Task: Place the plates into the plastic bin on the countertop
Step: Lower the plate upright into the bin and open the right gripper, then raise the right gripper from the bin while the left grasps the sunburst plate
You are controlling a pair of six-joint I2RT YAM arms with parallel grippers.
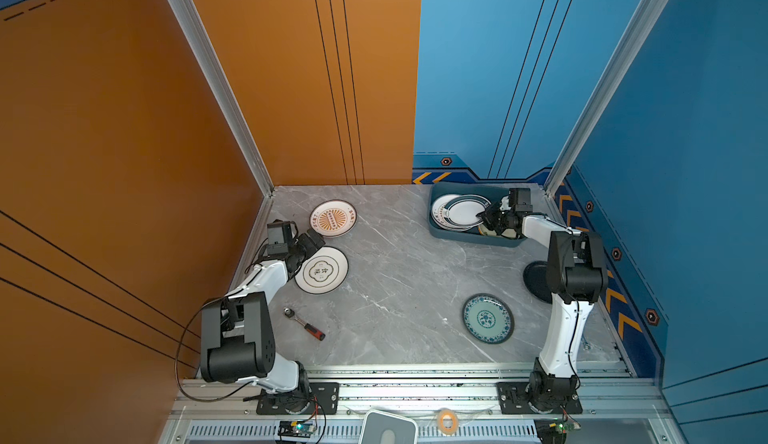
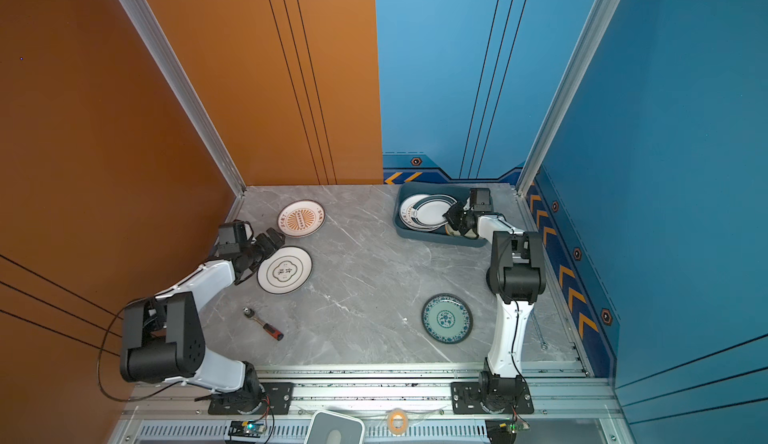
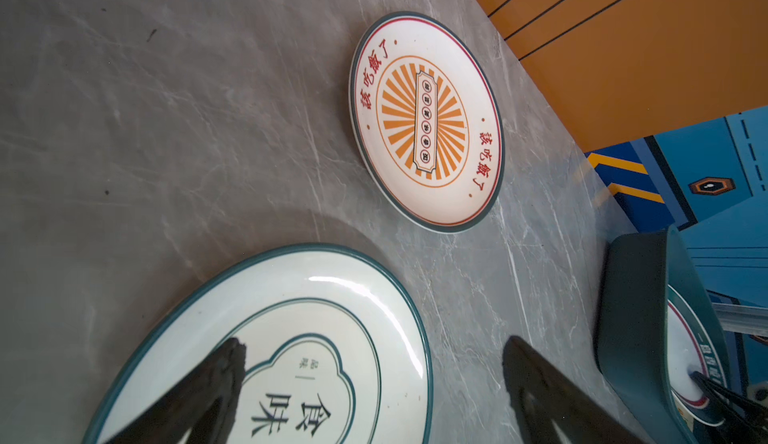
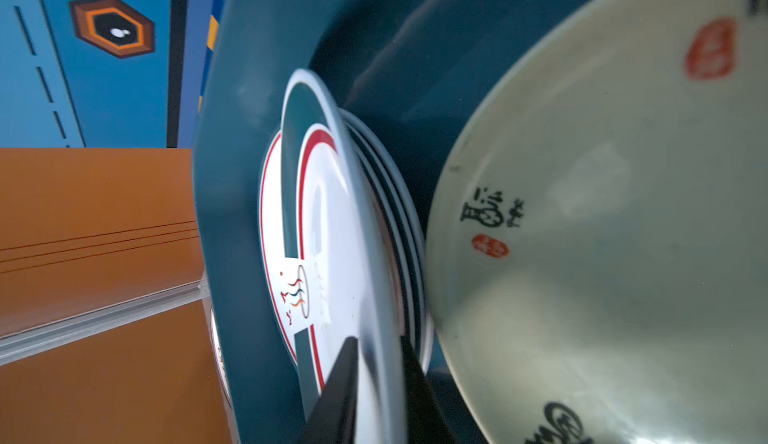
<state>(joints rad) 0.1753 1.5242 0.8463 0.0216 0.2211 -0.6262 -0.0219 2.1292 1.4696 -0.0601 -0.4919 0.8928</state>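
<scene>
The dark teal plastic bin [image 1: 469,236] [image 2: 436,238] stands at the back right of the grey countertop [image 1: 395,296]. Inside it lie stacked white plates with dark green rims [image 1: 463,212] and a cream plate [image 4: 602,213]. My right gripper [image 1: 484,215] [image 4: 378,340] reaches into the bin; its fingers flank the rim of the top plate [image 4: 328,221], which is smeared and looks loose. My left gripper [image 1: 318,240] [image 3: 374,342] is open over the edge of a green-ringed white plate [image 1: 321,270] [image 3: 291,358]. An orange-sunburst plate [image 1: 333,218] [image 3: 426,121] lies just beyond.
A teal-patterned plate [image 1: 488,318] lies front right. A black plate [image 1: 536,279] sits half hidden behind the right arm. A red-handled ratchet tool [image 1: 305,324] lies front left. Orange and blue walls close in the back and sides; aluminium rails [image 1: 415,373] run along the front.
</scene>
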